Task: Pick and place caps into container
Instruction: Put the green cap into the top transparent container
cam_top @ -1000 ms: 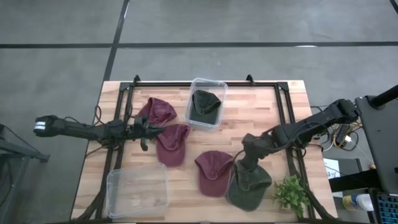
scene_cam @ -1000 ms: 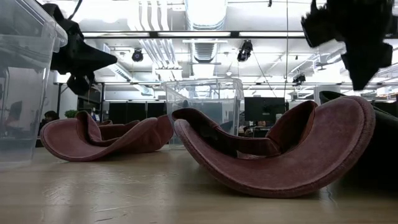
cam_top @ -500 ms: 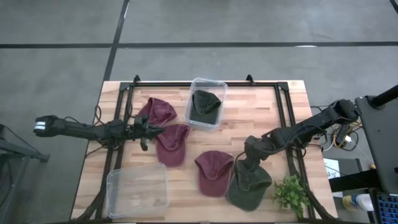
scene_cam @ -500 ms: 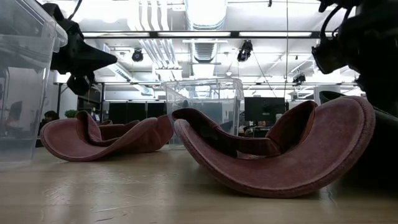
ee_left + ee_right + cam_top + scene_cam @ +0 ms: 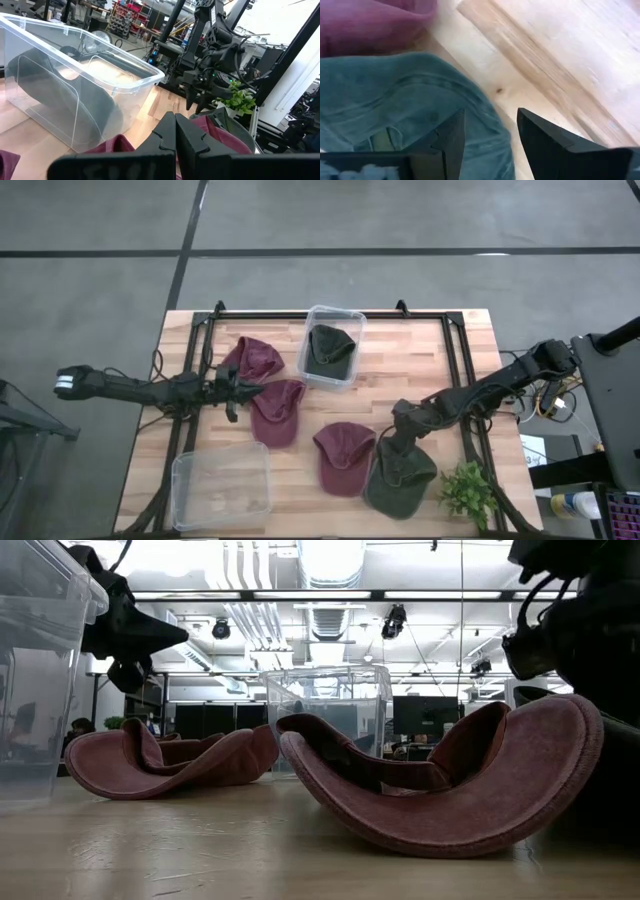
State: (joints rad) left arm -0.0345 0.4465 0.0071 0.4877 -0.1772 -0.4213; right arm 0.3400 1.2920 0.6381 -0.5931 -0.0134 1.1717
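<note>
Lowered since 1.0 s ago, right claw (image 5: 392, 442), fingers apart, meets olive cap (image 5: 400, 476), its brim visible.

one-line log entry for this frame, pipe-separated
right gripper open over olive cap | left gripper shut, beside maroon cap | one olive cap in container

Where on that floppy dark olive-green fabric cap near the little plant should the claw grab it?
Probably the raised fold of soft crown at the top edge of the dark olive-green fabric cap, taken from straight above. The right gripper hangs there with fingers open, and bunched cloth gives thin fingers more to pinch than the flat brim lying on the wooden table.
</note>
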